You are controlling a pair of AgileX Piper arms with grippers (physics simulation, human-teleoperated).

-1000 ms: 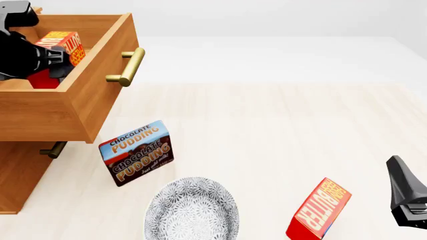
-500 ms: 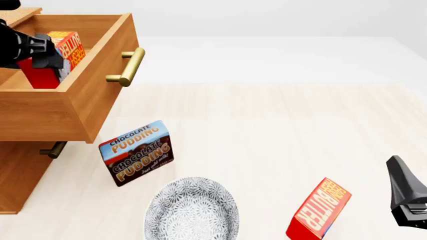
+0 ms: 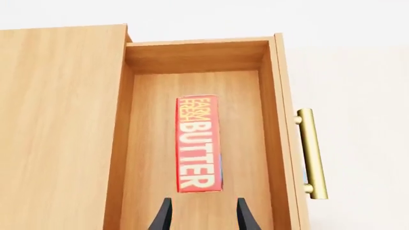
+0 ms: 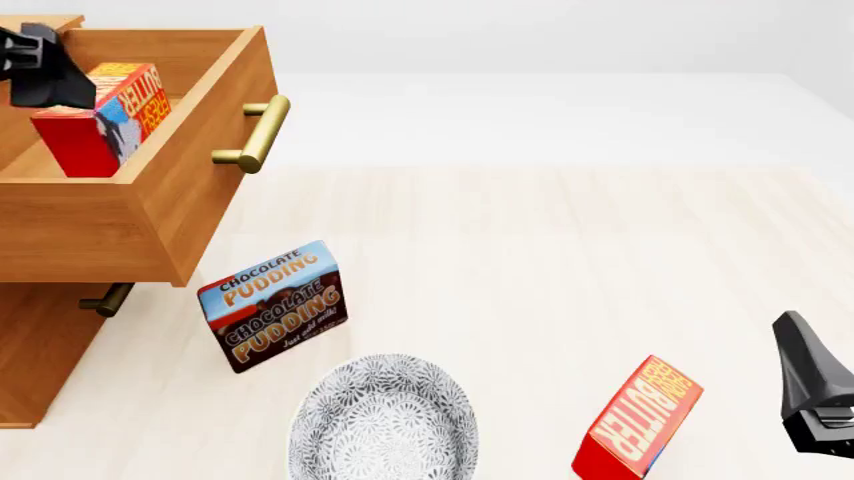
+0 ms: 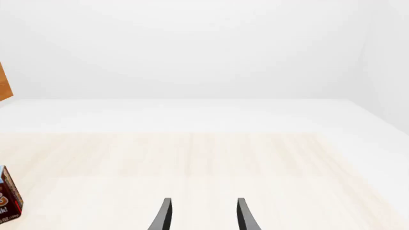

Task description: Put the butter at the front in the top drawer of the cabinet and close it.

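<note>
— What do we have holding everything up?

— A pale wood-grain table (image 4: 561,270), with a plain white stretch along its far side.

— And directly on it?

— At the far left we see the cabinet (image 4: 40,345), standing on the tabletop. Just right of its base is the chocolate pudding box (image 4: 274,305), tilted. Nearer to us, right of that box, lies a grey patterned plate (image 4: 384,420), cut off by the near edge of the front view. Further right, near the same edge, stands a red butter carton (image 4: 638,422), leaning, well apart from the plate.
</note>
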